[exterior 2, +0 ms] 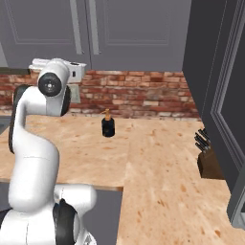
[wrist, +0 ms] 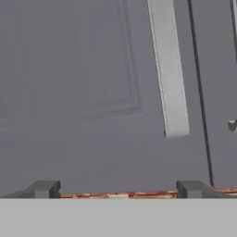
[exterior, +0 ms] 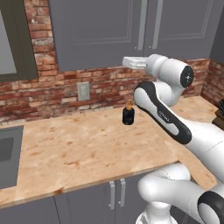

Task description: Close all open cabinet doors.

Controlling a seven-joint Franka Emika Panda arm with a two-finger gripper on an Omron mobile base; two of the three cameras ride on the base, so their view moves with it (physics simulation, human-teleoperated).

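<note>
- Brick wall (exterior: 100, 85) is running behind a speckled worktop (exterior: 87, 148), with slate-grey upper cabinet doors hanging above it.
- Two of those doors, the left door (wrist: 78, 92) and the right door (wrist: 222, 69), are sitting flush straight ahead of the tool (wrist: 119, 189), their silver bar handle (wrist: 169, 69) just above and to the right of the fingertips.
- Tool is standing released, fingers wide apart and gripping nothing, hovering close to the left door's lower edge.
- Far off to the tool's right, an open door (exterior 2: 225, 95) is swinging out over the worktop above a knife block (exterior 2: 206, 155); that looks like the one needing work.
- Best approach, I'd say: swing right, meet its outer face flat near the free edge, and push steadily.
- Small dark bottle (exterior: 128, 113) is standing below the tool; keep the elbow clear of it.
</note>
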